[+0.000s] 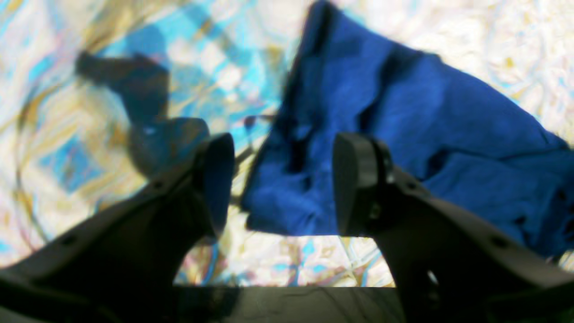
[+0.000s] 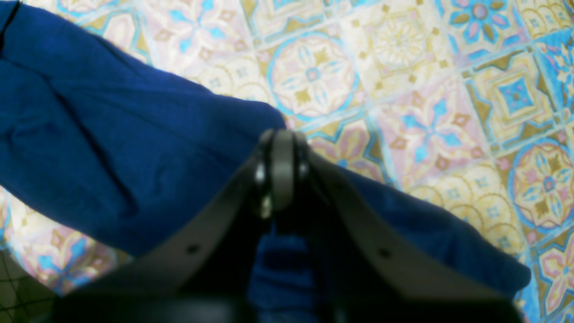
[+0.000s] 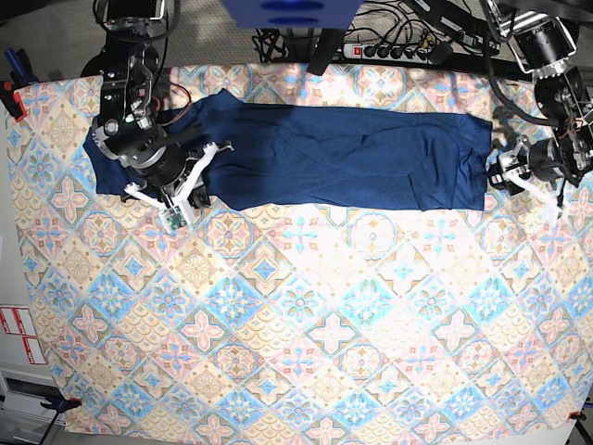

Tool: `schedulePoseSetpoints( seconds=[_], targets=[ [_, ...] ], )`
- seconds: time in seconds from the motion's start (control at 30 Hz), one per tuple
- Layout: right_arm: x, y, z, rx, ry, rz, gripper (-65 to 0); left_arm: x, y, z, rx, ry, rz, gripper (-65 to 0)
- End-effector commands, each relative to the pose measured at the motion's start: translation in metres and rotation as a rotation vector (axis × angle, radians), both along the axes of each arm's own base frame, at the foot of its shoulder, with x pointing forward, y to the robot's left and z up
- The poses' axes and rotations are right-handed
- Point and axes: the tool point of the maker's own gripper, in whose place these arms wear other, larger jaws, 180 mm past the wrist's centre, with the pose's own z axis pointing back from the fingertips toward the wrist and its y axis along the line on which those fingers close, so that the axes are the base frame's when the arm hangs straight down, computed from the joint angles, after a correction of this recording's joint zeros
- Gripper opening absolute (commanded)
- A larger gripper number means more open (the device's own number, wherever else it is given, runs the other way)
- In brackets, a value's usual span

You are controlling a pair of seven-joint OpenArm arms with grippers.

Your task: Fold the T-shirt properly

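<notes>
Because the right gripper (image 2: 282,172) sits over the shirt's end with its jaws pressed together, and the right wrist view shows no cloth between the tips, a lift from here may bring up nothing — or only a single snagged layer, skewing the fold. The left gripper (image 1: 282,184) hangs off the opposite end, jaws spread and empty; closing short of the edge would miss the fabric. The T-shirt (image 3: 324,158) lies across the far part of the patterned tablecloth (image 3: 296,315) as a long, narrow navy band, already doubled lengthwise by the look of it, with soft creases and a ragged edge at the left gripper's end.
</notes>
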Motion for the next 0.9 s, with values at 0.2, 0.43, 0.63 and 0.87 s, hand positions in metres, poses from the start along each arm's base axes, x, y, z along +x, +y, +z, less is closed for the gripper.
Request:
schedulePoseSetpoints(
  seconds=[0.2, 0.43, 0.63, 0.87],
  targets=[
    [0.007, 0.000, 0.011, 0.013, -0.045, -0.003, -64.7, 0.009, 0.007, -0.022, 0.094, 0.061, -0.041, -30.2],
    [0.007, -0.001, 0.011, 0.013, -0.045, -0.004, -64.7, 0.006, 0.011, -0.040, 0.072, 0.081, -0.003, -30.2],
    [0.007, -0.001, 0.011, 0.013, -0.045, -0.004, -64.7, 0.008, -0.013, -0.055, 0.051, 0.129, -0.082, -30.2],
    [0.007, -0.001, 0.011, 0.013, -0.045, -0.004, -64.7, 0.006, -0.050, -0.069, -0.014, 0.141, -0.115, -30.2]
  ],
)
